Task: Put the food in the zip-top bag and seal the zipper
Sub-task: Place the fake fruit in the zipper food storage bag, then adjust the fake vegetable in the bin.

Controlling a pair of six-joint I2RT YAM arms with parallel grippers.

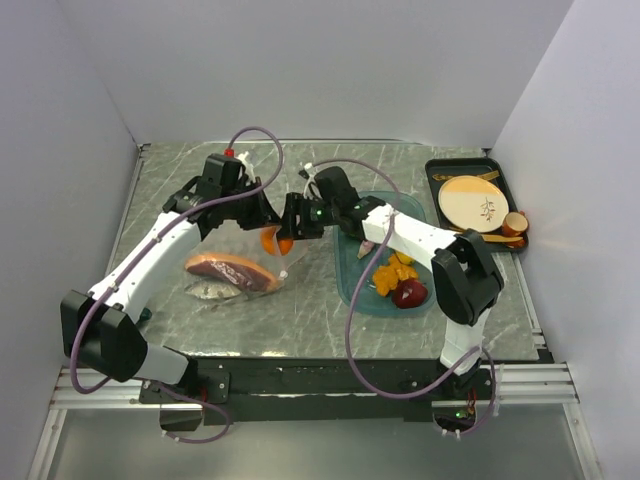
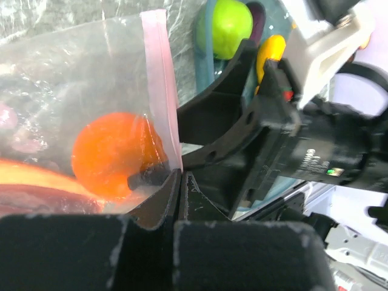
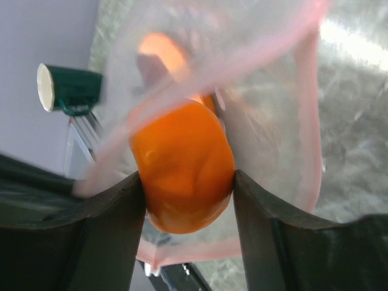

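The clear zip-top bag [image 1: 236, 258] lies left of centre with a brown-red meat slice [image 1: 232, 270] inside and a fish [image 1: 214, 291] beside it. My left gripper [image 2: 180, 179] is shut on the bag's edge by its pale pink zipper [image 2: 159, 91], holding the mouth up. My right gripper [image 3: 188, 194] is opening to let go of the orange [image 3: 182, 163], a finger still on either side of it. The orange is inside the bag's mouth, ringed by the pink strip [image 3: 306, 121]. Through the plastic the orange [image 2: 112, 154] shows in the left wrist view. A lime [image 2: 230, 27], a red apple [image 1: 409, 292] and orange-yellow bits [image 1: 393, 272] lie in the teal tray [image 1: 352, 285].
A black tray [image 1: 436, 180] with a beige plate [image 1: 472, 200] and cups stands at the back right. A green cup [image 3: 66, 88] shows far off in the right wrist view. The two arms meet closely at the bag's mouth. Grey walls close in both sides.
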